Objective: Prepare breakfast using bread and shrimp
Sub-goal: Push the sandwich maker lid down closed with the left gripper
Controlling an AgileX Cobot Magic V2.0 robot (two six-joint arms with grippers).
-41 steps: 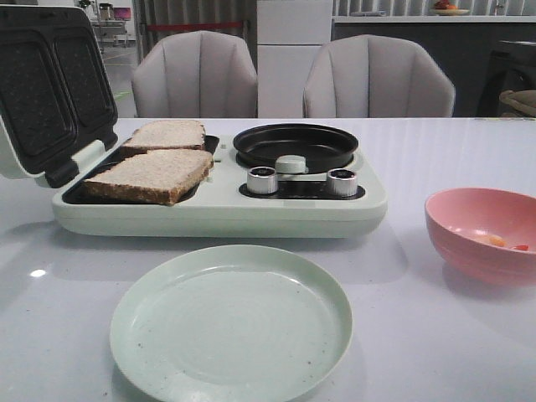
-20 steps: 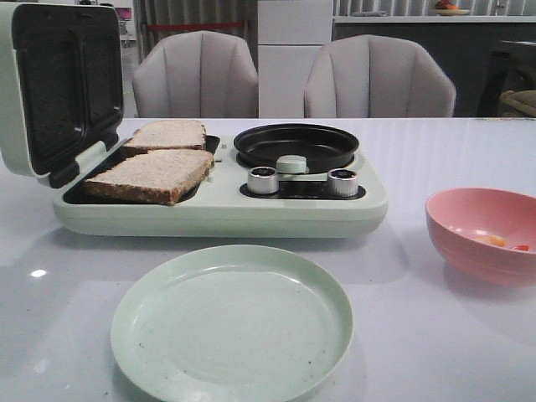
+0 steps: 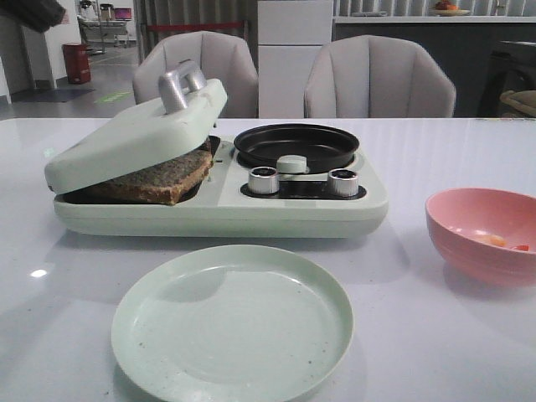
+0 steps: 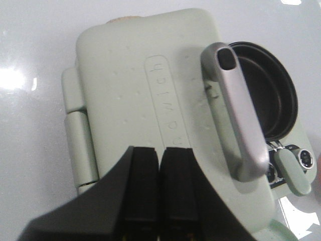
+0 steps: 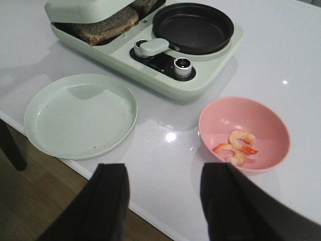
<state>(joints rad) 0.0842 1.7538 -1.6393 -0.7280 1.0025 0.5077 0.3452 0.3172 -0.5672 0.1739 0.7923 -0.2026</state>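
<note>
- Pale green breakfast maker with a hinged sandwich lid [image 3: 138, 134]: lid tilted low over the grill bay, not fully shut; silver handle [image 3: 180, 84] on top.
- Square slices of beige sandwich bread with dark brown crust [image 3: 159, 180]: in the grill bay under the lid. Near slice's front edge and corner show, grainy face, shaded. A second slice shows behind it in the right wrist view [image 5: 145, 4].
- Small curled orange-pink shrimp with pale bodies [image 5: 238, 147]: three or so, in the pink round bowl [image 3: 469, 213] at 3 o'clock of the maker, a small gap from it.
- Black round frying pan [image 3: 296, 144]: on the maker's right half, two silver knobs in front.
- Pale green round plate [image 3: 232, 322]: at 6 o'clock of the maker.
- Left gripper [image 4: 160, 188]: black fingers pressed together, over the lid, holding nothing.
- Right gripper [image 5: 163, 201]: jaws wide, above the table edge, holding nothing.
</note>
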